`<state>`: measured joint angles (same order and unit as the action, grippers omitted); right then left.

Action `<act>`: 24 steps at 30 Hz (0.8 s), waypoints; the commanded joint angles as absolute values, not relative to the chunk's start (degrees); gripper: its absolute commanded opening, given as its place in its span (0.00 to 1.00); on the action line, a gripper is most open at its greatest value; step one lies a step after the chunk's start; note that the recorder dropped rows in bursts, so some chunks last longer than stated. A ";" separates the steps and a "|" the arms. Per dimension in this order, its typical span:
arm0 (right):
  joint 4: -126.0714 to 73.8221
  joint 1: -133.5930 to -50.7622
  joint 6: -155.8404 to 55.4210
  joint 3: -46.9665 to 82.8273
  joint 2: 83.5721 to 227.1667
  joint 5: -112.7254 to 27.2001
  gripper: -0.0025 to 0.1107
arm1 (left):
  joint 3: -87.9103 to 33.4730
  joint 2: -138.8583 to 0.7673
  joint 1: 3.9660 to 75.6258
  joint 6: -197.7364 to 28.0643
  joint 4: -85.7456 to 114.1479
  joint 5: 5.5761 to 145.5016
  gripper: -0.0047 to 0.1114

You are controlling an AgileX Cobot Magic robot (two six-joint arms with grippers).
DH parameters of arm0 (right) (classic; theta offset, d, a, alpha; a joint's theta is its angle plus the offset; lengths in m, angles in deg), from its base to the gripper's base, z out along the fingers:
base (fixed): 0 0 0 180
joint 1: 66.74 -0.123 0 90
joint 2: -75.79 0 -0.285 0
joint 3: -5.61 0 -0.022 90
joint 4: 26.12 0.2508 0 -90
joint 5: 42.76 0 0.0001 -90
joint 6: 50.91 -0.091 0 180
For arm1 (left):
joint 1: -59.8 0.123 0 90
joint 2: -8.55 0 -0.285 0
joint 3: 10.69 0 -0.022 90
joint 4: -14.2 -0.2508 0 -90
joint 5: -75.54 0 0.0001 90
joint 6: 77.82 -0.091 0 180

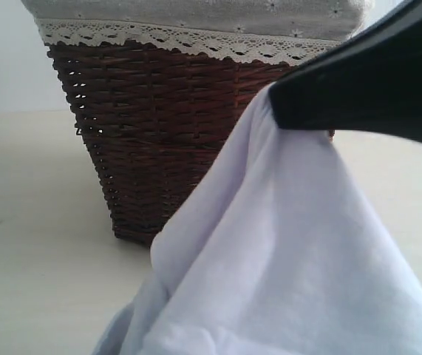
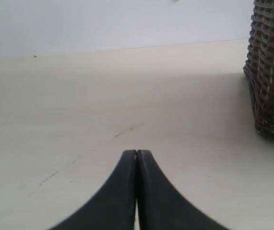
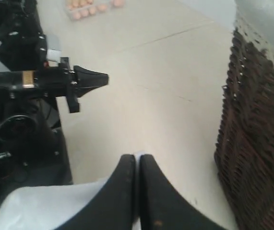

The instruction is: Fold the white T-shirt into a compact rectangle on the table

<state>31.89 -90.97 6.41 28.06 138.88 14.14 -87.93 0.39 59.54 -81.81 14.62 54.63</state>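
The right gripper [image 1: 283, 101] is clenched on the white T-shirt [image 1: 284, 259]. In the exterior view it comes in from the upper right as a dark, blurred shape, and the cloth begins exactly at its tip. From this pinched point the shirt hangs down and spreads wide toward the lower edge of the view, with soft folds. The lowest part is cut by the frame, so I cannot tell if it touches the table [image 1: 33, 222].

The shirt hangs in front of a brown wicker basket [image 1: 166, 133] and covers the basket's lower right side. The basket stands on the table and has a grey liner [image 1: 196, 15] with a lace border folded over its rim.

In the right wrist view the two fingers [image 3: 125, 182] are pressed together, with only a thin white line between them. More white cloth [image 3: 45, 206] shows under and beside them. The basket [image 3: 256, 143] is near on one side.

The left gripper [image 2: 137, 153] is also closed, finger against finger, and it holds nothing. It hangs over the bare table [image 2: 103, 96], apart from the shirt, with the basket [image 2: 271, 72] at the edge of its view. The right wrist view shows this gripper [image 3: 101, 78] on its black arm [image 3: 26, 81] above the table.
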 commanded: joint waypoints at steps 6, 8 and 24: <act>32.30 -94.05 13.94 29.77 156.30 -13.48 0.02 | -87.91 0.77 59.66 -81.93 14.64 55.15 0.04; 32.43 -94.05 15.17 29.77 159.56 -20.19 0.02 | -87.91 0.77 59.66 -81.93 14.64 55.15 0.04; 47.49 -94.05 25.23 9.27 184.41 -34.89 0.02 | -87.91 0.77 59.66 -81.93 14.64 55.15 0.04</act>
